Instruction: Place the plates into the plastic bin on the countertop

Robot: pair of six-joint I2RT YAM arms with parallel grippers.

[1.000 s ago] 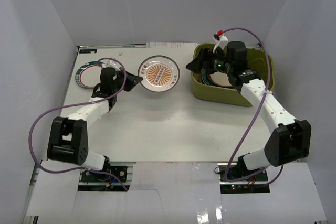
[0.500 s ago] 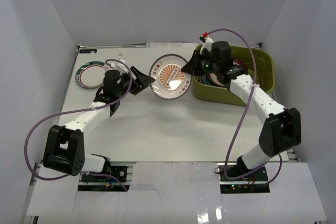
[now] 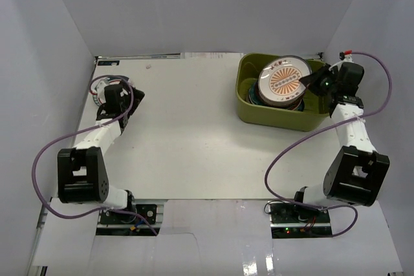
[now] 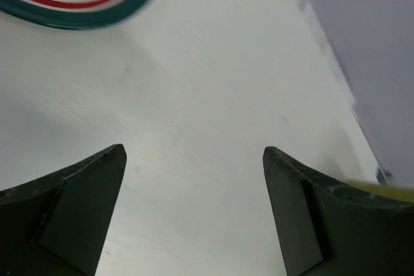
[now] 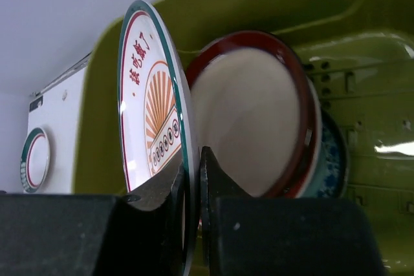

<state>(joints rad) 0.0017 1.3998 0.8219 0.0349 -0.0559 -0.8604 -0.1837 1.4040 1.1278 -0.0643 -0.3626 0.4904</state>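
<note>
The right wrist view shows what the overhead view cannot. The right gripper (image 5: 192, 159) has its jaws pressed together on the lower rim of the round white plate with an orange sunburst and a teal edge (image 5: 152, 101), which stands nearly on edge. Just behind it a cream plate with a dark-red rim (image 5: 252, 114) leans on a blue-and-white plate (image 5: 326, 159), inside the olive-green rectangular plastic bin (image 5: 362, 63). At the far left of that view a white plate with a teal rim (image 5: 35, 159) lies flat on the table.

From overhead, the sunburst plate (image 3: 283, 81) is tilted above the stack in the bin (image 3: 272, 116), in the upper right of the frame. The right gripper (image 3: 309, 83) holds it by its right edge. The right arm reaches up along the right side, its wrist over the bin's right rim.

The left wrist view shows the left gripper (image 4: 194, 153) with its jaws spread wide and only bare table between them. An arc of the teal-rimmed plate (image 4: 71, 14) sits at the upper left of that view. Overhead, the left arm extends up the left side and the left gripper (image 3: 121, 95) hangs over that plate (image 3: 96, 97), hiding most of it.

The flat white countertop (image 3: 194, 134) is enclosed by plain white walls (image 3: 207, 11).
</note>
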